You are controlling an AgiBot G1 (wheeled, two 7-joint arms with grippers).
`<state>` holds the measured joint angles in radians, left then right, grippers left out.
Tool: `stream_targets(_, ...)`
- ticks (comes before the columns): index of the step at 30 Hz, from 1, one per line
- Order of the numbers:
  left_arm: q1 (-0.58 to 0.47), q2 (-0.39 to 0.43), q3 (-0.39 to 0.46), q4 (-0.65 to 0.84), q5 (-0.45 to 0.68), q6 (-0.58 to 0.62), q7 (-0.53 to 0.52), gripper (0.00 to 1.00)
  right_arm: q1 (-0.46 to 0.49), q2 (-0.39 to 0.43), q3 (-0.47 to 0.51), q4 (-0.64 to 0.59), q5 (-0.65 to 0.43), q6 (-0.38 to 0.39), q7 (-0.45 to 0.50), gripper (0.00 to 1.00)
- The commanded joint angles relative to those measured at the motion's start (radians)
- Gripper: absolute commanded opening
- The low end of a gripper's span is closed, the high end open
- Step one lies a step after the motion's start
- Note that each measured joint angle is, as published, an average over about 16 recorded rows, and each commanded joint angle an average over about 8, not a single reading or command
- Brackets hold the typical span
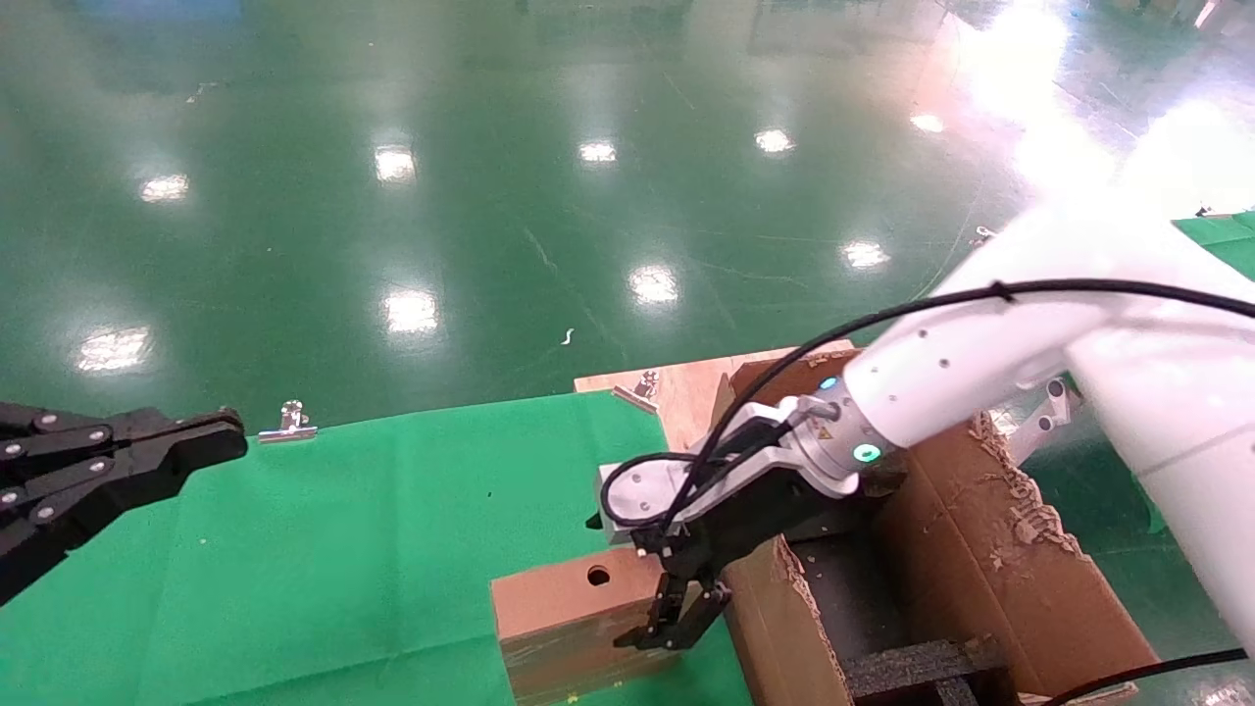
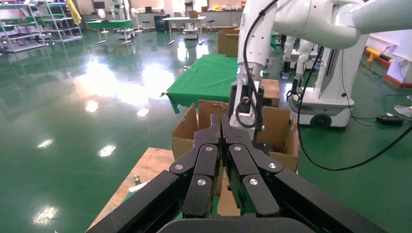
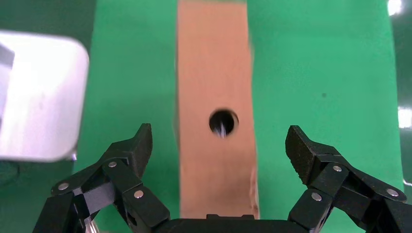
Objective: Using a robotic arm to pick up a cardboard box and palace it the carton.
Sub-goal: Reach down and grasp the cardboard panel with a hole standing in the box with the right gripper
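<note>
Green cloth (image 1: 373,529) under cardboard box (image 1: 564,613), glossy green floor (image 1: 490,196) beyond.

The cardboard box (image 1: 569,618) is showing matt brown card with shiny tape; the carton (image 1: 980,549) is looking rough and torn.

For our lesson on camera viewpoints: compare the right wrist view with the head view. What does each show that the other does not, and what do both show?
Only the right wrist view shows the right gripper from behind its fingers, open, with a finger on either side of the cardboard box.

Only the head view shows the carton with its ragged flaps and black foam, the white robotic arm, and the left gripper off at the left edge.

Both show the box's round hole and the green cloth beneath it.
</note>
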<state>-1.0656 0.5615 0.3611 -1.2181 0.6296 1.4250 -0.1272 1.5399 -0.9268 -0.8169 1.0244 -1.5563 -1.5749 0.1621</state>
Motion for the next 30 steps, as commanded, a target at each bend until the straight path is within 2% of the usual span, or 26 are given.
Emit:
stream_targets(1, 0.0, 0.0, 0.0, 0.0, 0.0, 0.0, 0.0, 0.0, 0.026, -0.019, -0.034, -0.007, -0.032, -0.002, -0.004, 1.0)
stream_targets(3, 0.0, 0.0, 0.0, 0.0, 0.0, 0.0, 0.0, 0.0, 0.039, -0.03, -0.057, -0.018, -0.038, -0.001, -0.011, 1.0)
stream_targets(4, 0.0, 0.0, 0.0, 0.0, 0.0, 0.0, 0.0, 0.05, 0.045, -0.035, -0.067, -0.024, -0.039, -0.001, -0.016, 1.0)
stream_targets(7, 0.0, 0.0, 0.0, 0.0, 0.0, 0.0, 0.0, 0.42, 0.058, -0.045, -0.09, -0.039, -0.038, 0.0, -0.027, 0.97)
stream_targets(8, 0.0, 0.0, 0.0, 0.0, 0.0, 0.0, 0.0, 0.55, 0.063, -0.049, -0.097, -0.044, -0.038, 0.0, -0.03, 0.89)
stream_targets(11, 0.0, 0.0, 0.0, 0.0, 0.0, 0.0, 0.0, 0.92, 0.074, -0.057, -0.114, -0.056, -0.037, 0.0, -0.035, 0.51)
stream_targets(12, 0.0, 0.0, 0.0, 0.0, 0.0, 0.0, 0.0, 1.0, 0.076, -0.059, -0.117, -0.058, -0.037, 0.0, -0.035, 0.39)
stream_targets(14, 0.0, 0.0, 0.0, 0.0, 0.0, 0.0, 0.0, 1.0, 0.08, -0.061, -0.121, -0.062, -0.037, 0.0, -0.036, 0.14)
stream_targets(15, 0.0, 0.0, 0.0, 0.0, 0.0, 0.0, 0.0, 1.0, 0.082, -0.062, -0.124, -0.063, -0.037, 0.0, -0.036, 0.05)
stream_targets(16, 0.0, 0.0, 0.0, 0.0, 0.0, 0.0, 0.0, 1.0, 0.082, -0.062, -0.123, -0.063, -0.036, 0.001, -0.036, 0.0)
stream_targets(30, 0.0, 0.0, 0.0, 0.0, 0.0, 0.0, 0.0, 1.0, 0.073, -0.055, -0.112, -0.056, -0.034, 0.001, -0.036, 0.0)
